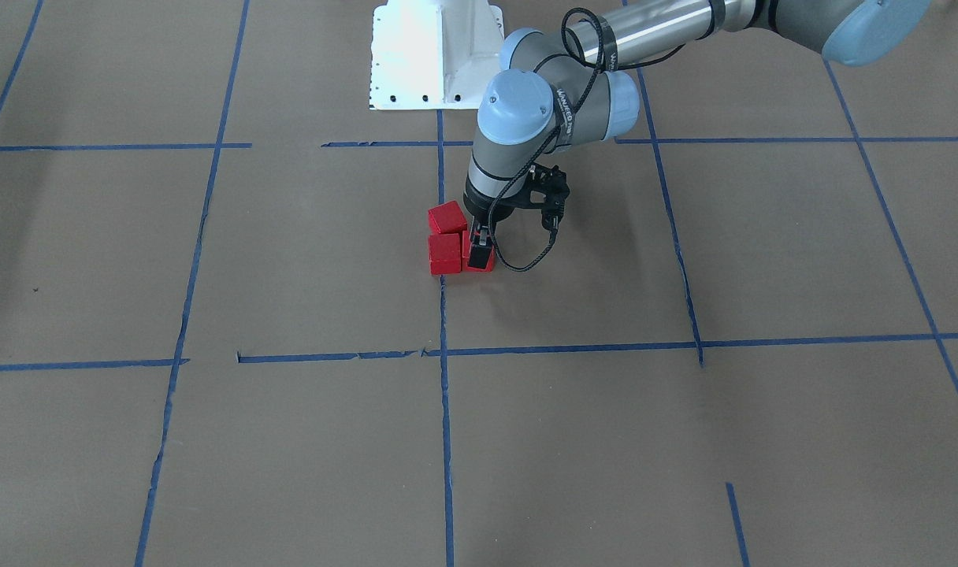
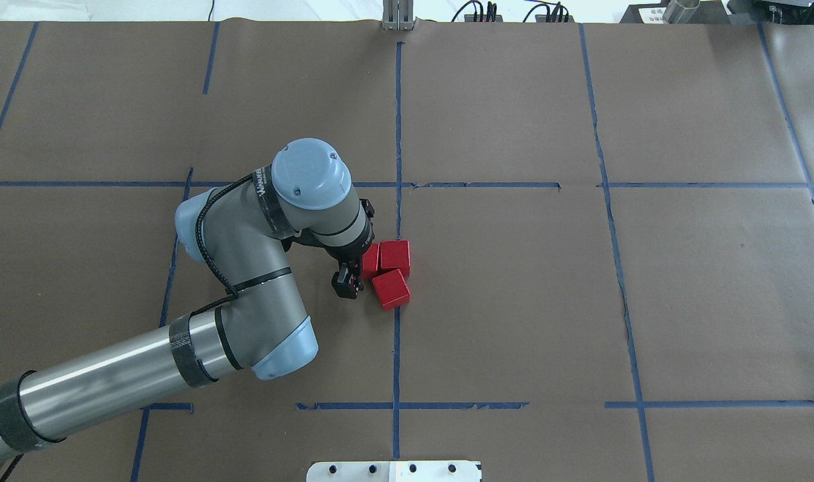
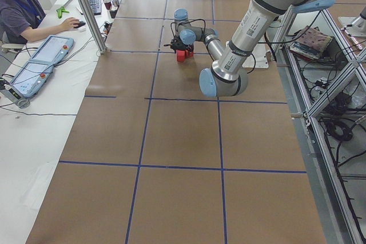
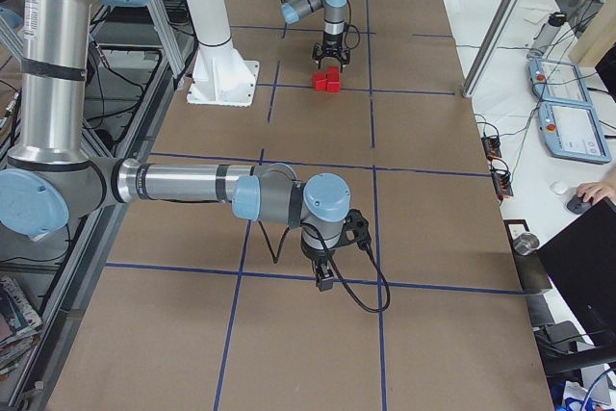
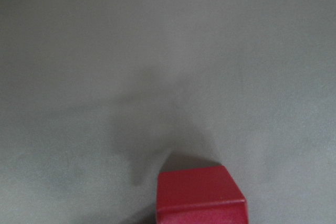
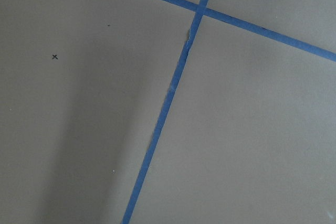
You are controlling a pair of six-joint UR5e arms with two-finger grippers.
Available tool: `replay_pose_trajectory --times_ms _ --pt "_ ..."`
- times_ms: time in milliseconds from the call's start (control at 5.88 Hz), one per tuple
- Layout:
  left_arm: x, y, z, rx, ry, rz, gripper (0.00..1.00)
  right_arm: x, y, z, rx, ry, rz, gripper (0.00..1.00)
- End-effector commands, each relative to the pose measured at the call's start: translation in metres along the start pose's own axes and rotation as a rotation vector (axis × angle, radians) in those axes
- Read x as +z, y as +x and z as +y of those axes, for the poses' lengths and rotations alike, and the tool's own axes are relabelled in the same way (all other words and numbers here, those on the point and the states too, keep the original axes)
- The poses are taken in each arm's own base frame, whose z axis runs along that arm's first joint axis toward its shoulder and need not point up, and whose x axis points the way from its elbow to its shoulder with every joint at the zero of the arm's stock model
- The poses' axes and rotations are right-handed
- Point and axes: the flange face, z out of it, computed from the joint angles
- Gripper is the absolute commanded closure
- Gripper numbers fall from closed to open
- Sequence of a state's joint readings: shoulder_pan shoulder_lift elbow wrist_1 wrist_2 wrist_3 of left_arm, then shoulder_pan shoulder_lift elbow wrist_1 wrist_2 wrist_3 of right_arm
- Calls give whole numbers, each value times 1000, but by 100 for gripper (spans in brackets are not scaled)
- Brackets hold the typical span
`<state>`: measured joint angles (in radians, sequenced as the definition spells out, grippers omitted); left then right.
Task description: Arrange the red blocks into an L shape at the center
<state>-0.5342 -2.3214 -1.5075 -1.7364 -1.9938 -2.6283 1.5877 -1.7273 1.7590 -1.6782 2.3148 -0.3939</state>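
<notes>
Three red blocks lie together on the centre line of the brown paper grid (image 2: 501, 294). Two stand free: one (image 2: 395, 256) farther from the robot and one (image 2: 391, 288) nearer, slightly turned. The third block (image 2: 370, 260) touches the far one on its left side, so the three make an L. My left gripper (image 2: 357, 274) points down over this third block (image 1: 479, 266) with a black finger (image 1: 480, 249) against its face, its jaws open. The left wrist view shows one red block (image 5: 200, 195) on the paper. My right gripper (image 4: 325, 281) hangs over bare paper; I cannot tell its state.
The white robot base (image 1: 436, 55) stands behind the blocks. Blue tape lines (image 2: 396, 348) cross the paper. The left arm's elbow (image 2: 246, 294) hangs low to the left of the blocks. An operator (image 3: 17, 4) and teach pendants (image 3: 40, 61) sit beyond the table's far edge.
</notes>
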Motion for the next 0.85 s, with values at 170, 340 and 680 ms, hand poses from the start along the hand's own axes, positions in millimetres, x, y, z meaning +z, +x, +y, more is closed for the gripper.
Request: replay_pose_trajectory --times_ms 170,340,680 --pt "-78 24 -48 142 -53 -28 0 -1 0 -1 4 1 1 0" --pt "-91 33 -85 258 -32 -39 0 -1 0 -1 7 1 1 0" --pt "-118 46 -175 496 -41 -44 0 0 0 0 13 0 0 0"
